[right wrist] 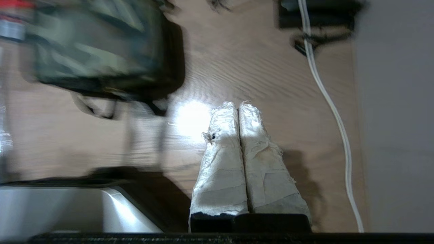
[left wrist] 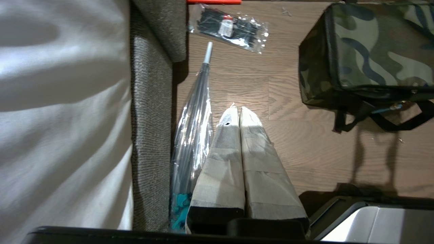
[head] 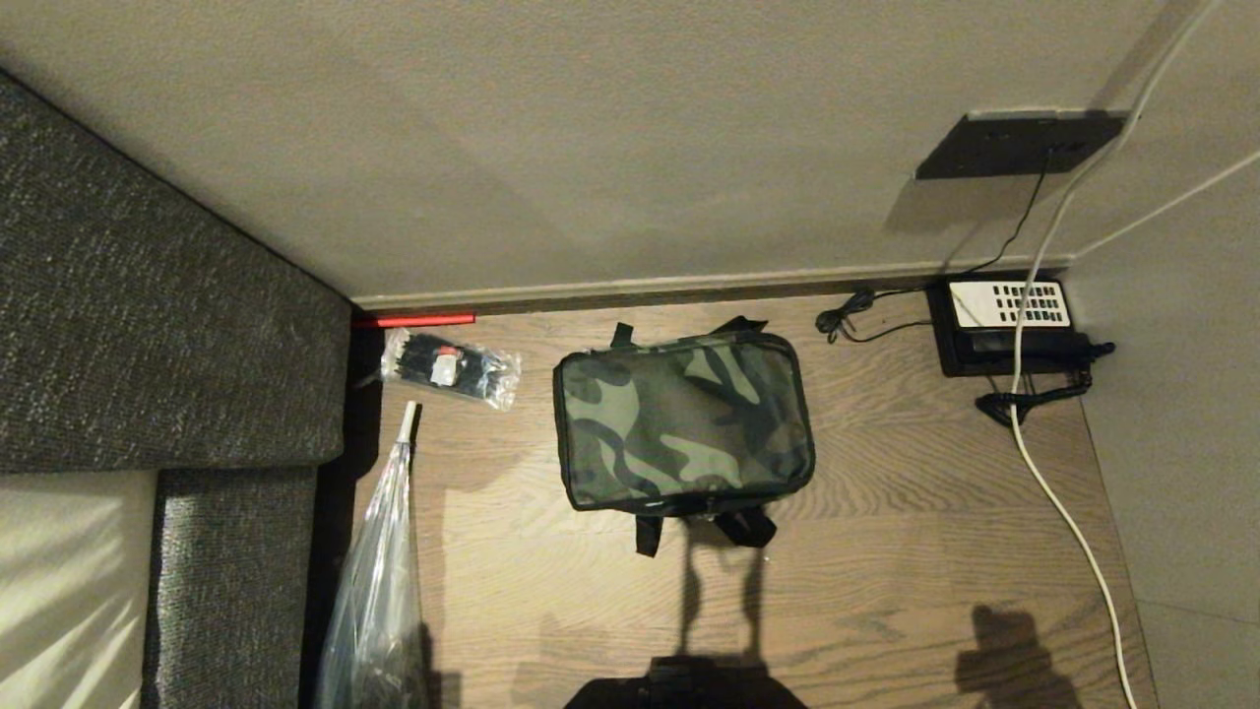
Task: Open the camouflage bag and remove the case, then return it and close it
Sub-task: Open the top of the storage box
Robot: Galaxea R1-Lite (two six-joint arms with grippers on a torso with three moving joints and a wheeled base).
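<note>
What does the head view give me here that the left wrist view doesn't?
Head view only: the black telephone with a white keypad panel, the white cable and the dark wall plate; neither gripper shows.

Left wrist view only: the left gripper, tape-wrapped fingers pressed together, hanging above bare wood floor.

Both: the zipped green-and-black camouflage fabric bag, the clear plastic packet of black items, the clear-wrapped long bundle and the grey upholstered edge.

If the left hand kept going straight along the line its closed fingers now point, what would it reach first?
Most likely bare wooden floor. The left hand is shut and empty, aimed at the boards between the plastic-wrapped umbrella and the camouflage bag. Farther on lies the clear packet of black items, though depth is uncertain.
</note>
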